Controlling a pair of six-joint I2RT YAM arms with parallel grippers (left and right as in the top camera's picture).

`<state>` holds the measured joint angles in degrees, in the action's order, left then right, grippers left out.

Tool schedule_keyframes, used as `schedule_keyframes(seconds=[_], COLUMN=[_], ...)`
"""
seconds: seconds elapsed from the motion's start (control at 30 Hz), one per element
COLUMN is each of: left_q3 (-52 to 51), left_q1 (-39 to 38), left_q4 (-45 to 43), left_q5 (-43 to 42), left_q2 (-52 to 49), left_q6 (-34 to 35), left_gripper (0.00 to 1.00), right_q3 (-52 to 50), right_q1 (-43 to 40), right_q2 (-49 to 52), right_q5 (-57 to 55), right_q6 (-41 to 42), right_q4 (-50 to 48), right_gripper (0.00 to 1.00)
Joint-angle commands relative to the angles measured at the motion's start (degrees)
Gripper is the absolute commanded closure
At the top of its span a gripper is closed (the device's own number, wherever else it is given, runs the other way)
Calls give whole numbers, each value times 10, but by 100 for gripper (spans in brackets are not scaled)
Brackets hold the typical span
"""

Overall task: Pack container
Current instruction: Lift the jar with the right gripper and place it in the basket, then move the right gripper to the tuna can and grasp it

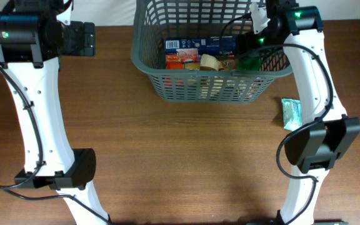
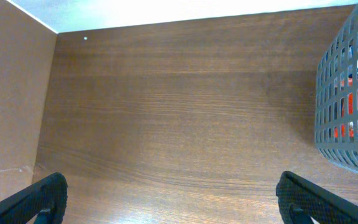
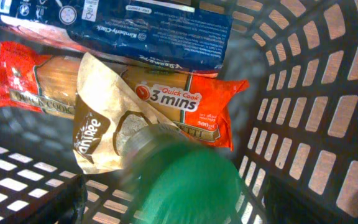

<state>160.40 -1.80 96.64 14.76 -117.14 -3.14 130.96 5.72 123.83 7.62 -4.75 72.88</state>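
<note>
The dark grey slotted basket (image 1: 144, 62) stands at the back middle of the table and also shows in the left wrist view (image 2: 347, 93). My right gripper (image 1: 255, 45) is inside its right end, with the lattice wall (image 3: 303, 93) close by. Its fingers (image 3: 179, 205) are spread wide, open. A blurred green bottle (image 3: 185, 180) lies between them without touching either. It rests over a beige pouch (image 3: 98, 124), a red pasta packet (image 3: 179, 102) and a blue packet (image 3: 148, 25). My left gripper (image 1: 83, 39) is open and empty (image 2: 173, 199) above bare table left of the basket.
A small teal packet (image 1: 291, 114) lies on the table right of the basket, beside the right arm. The table's back edge and a white wall (image 2: 166, 12) are close behind the left gripper.
</note>
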Motion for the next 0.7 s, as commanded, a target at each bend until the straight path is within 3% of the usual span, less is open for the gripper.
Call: schedule_keyframes(seconds=[0.0,0.33,0.53,0.67], left_q3=[0,0,0,0], left_q1=[1,1,1,1], left_q4=[0,0,0,0], left_q5=[-4,-4,-4,-4], left_q2=[2,2,2,1], left_q6=[10,10,10,10], left_gripper=[1,1,1,1], right_q3=[35,155,151,118], right_q1=[1,-46,-197,-290], right_q2=[-46,-143,-151,-130], right_q5=[7,-144,-80,-19], right_q6=[10,49,139,170], right_q4=[6,32,46,58], right_gripper=[5,8,4,10])
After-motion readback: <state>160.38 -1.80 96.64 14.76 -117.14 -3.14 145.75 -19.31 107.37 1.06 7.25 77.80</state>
